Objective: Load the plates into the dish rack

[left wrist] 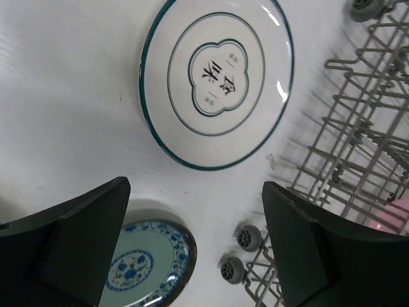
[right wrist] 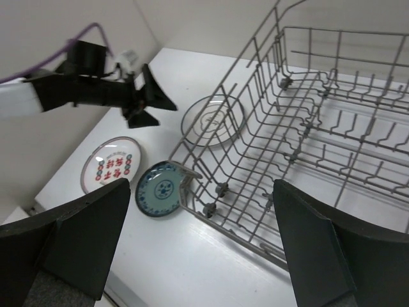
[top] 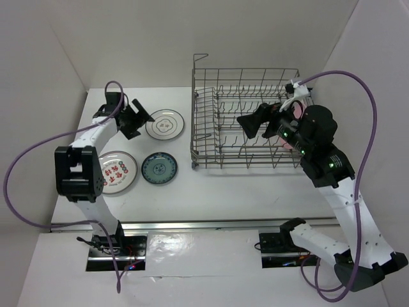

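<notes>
The grey wire dish rack [top: 246, 128] stands at the back right. A pink plate [top: 296, 114] stands in its right end, mostly hidden by my right arm; a pink edge also shows in the left wrist view [left wrist: 396, 214]. On the table left of the rack lie the white plate with dark rim [top: 165, 125], the teal-green plate [top: 159, 167] and the red-patterned plate [top: 117, 171]. My left gripper [top: 137, 118] is open and empty, just left of the dark-rimmed plate [left wrist: 217, 80]. My right gripper [top: 252, 123] is open and empty above the rack [right wrist: 307, 141].
White walls enclose the table on the left, back and right. The rack's raised handle [top: 203, 96] stands at its left end, and its small wheels [left wrist: 246, 236] rest near the teal plate [left wrist: 144, 265]. Purple cables loop beside both arms.
</notes>
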